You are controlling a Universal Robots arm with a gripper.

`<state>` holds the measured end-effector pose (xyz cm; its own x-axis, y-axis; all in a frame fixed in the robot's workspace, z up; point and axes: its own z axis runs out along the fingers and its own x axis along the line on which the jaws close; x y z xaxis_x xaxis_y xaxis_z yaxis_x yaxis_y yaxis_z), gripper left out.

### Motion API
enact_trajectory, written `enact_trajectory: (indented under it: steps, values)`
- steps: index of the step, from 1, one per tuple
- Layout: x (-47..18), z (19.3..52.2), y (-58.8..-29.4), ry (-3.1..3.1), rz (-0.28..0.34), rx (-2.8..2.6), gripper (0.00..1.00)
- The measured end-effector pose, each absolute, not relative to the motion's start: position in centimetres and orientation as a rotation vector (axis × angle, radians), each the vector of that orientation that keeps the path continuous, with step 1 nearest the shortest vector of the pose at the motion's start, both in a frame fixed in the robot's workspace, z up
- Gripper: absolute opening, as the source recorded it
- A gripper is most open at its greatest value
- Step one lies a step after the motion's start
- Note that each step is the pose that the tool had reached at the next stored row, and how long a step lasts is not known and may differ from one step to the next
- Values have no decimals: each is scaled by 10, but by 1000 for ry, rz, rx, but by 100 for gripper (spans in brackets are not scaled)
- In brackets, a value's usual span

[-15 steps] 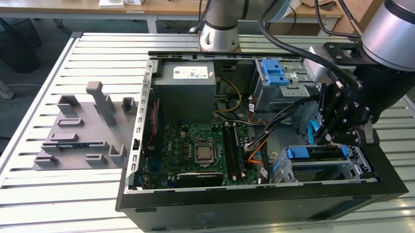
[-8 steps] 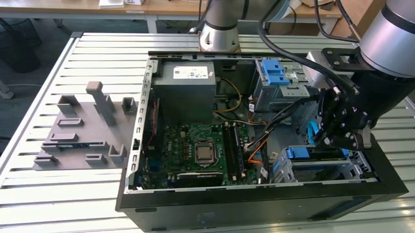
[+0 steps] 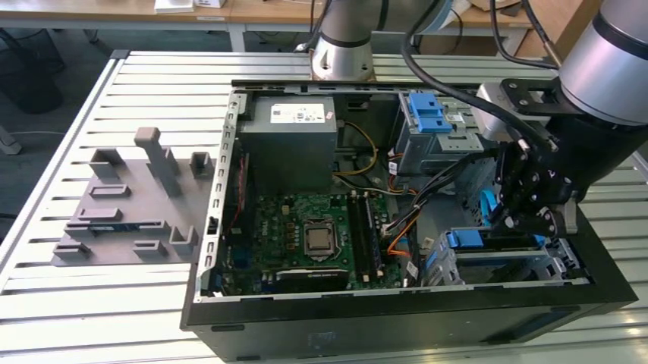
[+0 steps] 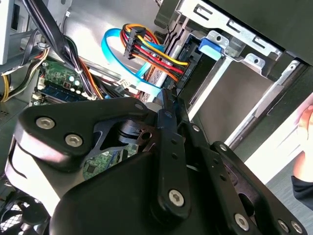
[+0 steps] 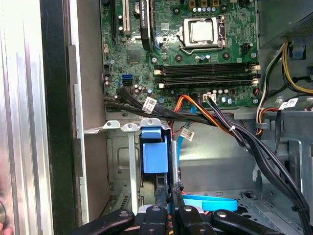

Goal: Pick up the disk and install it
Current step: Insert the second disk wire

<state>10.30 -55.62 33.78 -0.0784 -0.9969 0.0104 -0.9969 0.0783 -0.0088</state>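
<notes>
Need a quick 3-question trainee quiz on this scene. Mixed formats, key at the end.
1. True or false: the black computer case lies open on the slatted metal table.
2. The black robot hand is nearest to: A) the grey power-supply box, B) the metal drive cage with a blue plastic tab, C) the processor socket.
3. On which side of the exterior view does the grey plastic fixture block sit?

Key: 1 true; 2 B; 3 the exterior view's left.

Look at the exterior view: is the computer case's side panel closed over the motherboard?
No. The computer case lies open, with the green motherboard and its cables exposed from above.
</notes>
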Motion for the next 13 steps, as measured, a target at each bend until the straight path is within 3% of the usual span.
enact_trajectory:
  steps: [13]
  values:
    - [105, 335, -558, -2306, 20, 2132, 16]
